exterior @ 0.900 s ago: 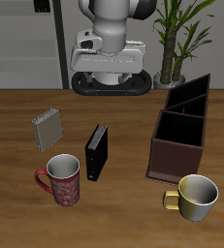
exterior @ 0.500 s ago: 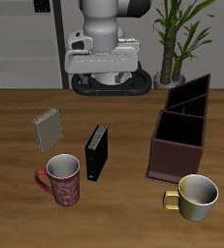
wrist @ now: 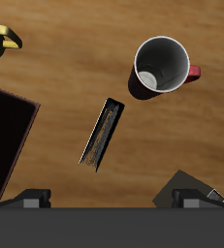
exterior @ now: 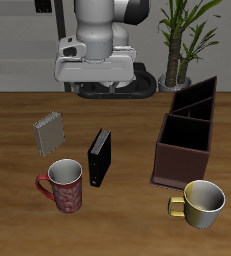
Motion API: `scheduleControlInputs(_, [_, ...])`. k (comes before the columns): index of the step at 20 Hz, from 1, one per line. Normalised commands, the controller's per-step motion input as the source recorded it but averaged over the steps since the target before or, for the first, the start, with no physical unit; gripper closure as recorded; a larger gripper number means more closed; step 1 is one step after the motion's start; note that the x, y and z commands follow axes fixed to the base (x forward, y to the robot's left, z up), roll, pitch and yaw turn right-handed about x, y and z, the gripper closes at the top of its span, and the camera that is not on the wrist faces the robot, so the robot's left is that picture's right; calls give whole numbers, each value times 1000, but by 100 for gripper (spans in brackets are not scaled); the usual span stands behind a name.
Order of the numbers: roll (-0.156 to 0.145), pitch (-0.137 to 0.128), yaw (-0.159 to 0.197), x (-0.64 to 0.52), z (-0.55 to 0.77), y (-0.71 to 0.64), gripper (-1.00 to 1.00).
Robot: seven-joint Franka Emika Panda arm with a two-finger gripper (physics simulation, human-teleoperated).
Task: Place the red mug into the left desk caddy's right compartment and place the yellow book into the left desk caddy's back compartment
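Gripper (wrist: 112,199) high over the table, grasping nothing, fingers (wrist: 33,199) spread. Red mug (exterior: 64,185) lower left, upright; yellow book (exterior: 49,131) just above. Risk: clipping the black book (exterior: 100,157) beside the mug when descending.

Red mug (exterior: 66,186) at seven o'clock of black book (exterior: 100,157), yellow book (exterior: 50,131) at ten, left desk caddy (exterior: 186,136) at three.

Even soft light, faint shadows, sharp renders, no glare, no blur.
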Motion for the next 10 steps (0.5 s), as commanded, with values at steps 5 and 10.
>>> scheduleControlInputs(5, [11, -4, 54, 372, -19, -46, -100])
scheduleControlInputs(10, [-14, -8, 16, 258, 14, -68, -100])
